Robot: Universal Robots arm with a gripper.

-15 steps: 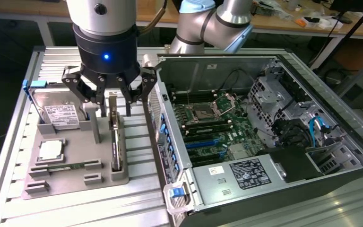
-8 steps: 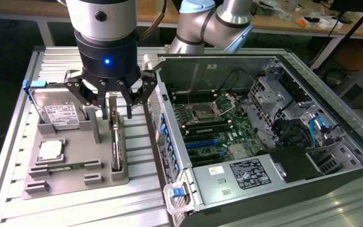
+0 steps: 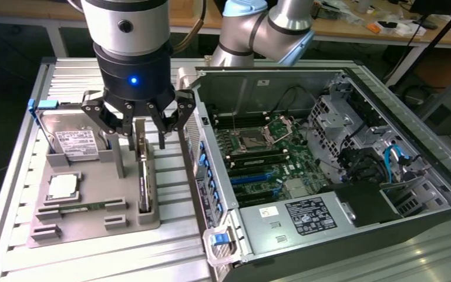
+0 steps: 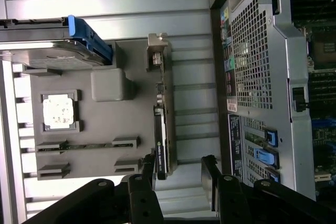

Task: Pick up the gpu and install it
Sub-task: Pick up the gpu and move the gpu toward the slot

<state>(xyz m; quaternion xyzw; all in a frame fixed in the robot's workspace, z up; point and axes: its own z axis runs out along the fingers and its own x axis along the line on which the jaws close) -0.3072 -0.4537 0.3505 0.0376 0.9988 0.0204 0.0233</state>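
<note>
The gpu (image 3: 143, 179) is a thin dark card standing on its long edge in a slot of the grey holder tray (image 3: 92, 226), at the exterior view's left beside the computer case. My gripper (image 3: 141, 138) hangs open above the card's nearer part, one finger on each side and nothing gripped. In the wrist view the gpu (image 4: 160, 129) runs lengthwise toward my gripper (image 4: 179, 169), with its near end closer to one fingertip (image 4: 149, 165) than to the other.
The tray also holds a silver hard drive (image 3: 73, 141) in a blue frame, a square processor (image 3: 63, 187) and a green memory stick (image 3: 80, 207). The open computer case (image 3: 413, 176), with its motherboard (image 3: 265, 155) exposed, lies at the exterior view's right, its wall (image 4: 257, 77) close to the card.
</note>
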